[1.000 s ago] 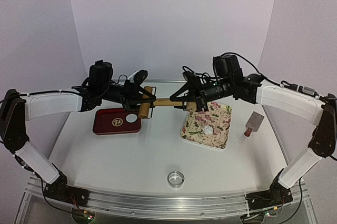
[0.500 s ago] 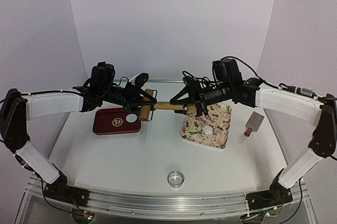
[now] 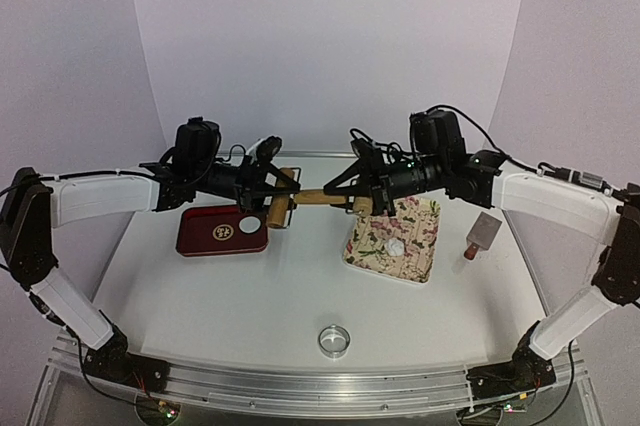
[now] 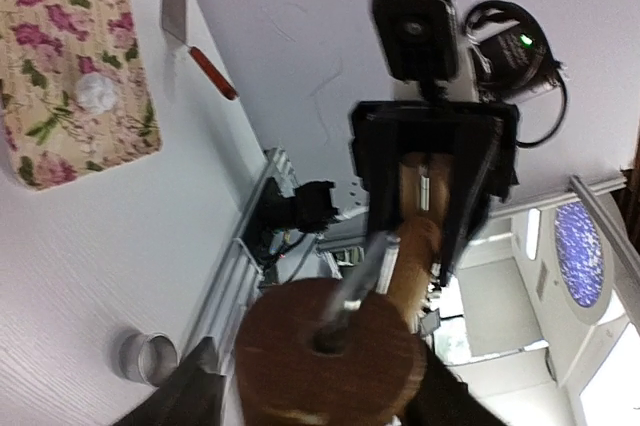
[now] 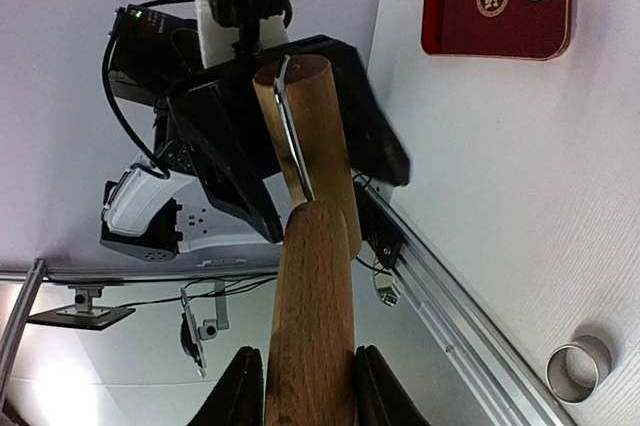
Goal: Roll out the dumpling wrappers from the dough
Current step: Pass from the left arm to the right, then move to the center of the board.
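Observation:
A wooden roller [image 3: 274, 208] with a long handle [image 3: 318, 196] hangs in the air between both arms, above the table's far middle. My right gripper [image 5: 308, 388] is shut on the handle [image 5: 312, 326], its fingers [image 5: 240, 391] pressed to both sides. My left gripper [image 4: 320, 398] stands open around the roller's drum [image 4: 330, 366], with a small gap at the left finger [image 4: 195, 396]. A small white lump of dough [image 3: 397, 245] lies on the floral tray [image 3: 424, 216]. One round white dumpling wrapper [image 3: 247, 227] lies on the red tray [image 3: 205, 238].
A metal ring cutter [image 3: 334, 339] stands near the front middle of the table. A scraper with a red handle [image 3: 482, 234] lies right of the floral tray. The arms' bases and an aluminium rail run along the near edge.
My left gripper's jaws have spread away from the roller's drum. The right gripper has closed tighter on the handle, and the right arm has shifted slightly. The roller stays in the same place.

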{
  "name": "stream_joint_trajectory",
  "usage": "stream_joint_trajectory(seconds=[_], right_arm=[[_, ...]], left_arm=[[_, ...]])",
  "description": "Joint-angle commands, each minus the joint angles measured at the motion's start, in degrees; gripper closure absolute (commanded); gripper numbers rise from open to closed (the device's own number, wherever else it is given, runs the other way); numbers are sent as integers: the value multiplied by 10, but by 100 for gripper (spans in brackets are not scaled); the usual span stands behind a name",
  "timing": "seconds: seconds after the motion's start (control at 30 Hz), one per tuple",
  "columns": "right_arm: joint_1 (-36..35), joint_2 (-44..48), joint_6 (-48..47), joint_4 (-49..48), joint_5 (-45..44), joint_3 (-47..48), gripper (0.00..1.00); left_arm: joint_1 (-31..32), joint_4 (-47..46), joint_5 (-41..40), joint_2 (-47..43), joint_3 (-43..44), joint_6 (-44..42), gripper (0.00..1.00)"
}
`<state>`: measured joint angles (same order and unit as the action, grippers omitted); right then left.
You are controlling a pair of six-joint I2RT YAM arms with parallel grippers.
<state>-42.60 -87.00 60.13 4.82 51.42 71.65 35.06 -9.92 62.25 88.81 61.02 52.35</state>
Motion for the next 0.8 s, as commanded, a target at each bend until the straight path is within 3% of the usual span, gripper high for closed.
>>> stream_joint_trajectory(seconds=[0.0,0.2,0.4,0.57,0.77], right_arm=[[4,73,-2,-18,-97,-31,100],[43,148,-60,193,-275,-30,100],[78,135,-102,425,-390,51,100],[129,111,-140,526,-417,114,100],[137,92,-173,574,-443,161,100]], left_arm=[[3,101,-103,0,26,-57,16],[3,198,-264,-31,40,-130,7],[52,315,-413,69,148,-175,14],[104,362,-445,210,276,-159,25],[124,401,-454,349,420,-140,34]])
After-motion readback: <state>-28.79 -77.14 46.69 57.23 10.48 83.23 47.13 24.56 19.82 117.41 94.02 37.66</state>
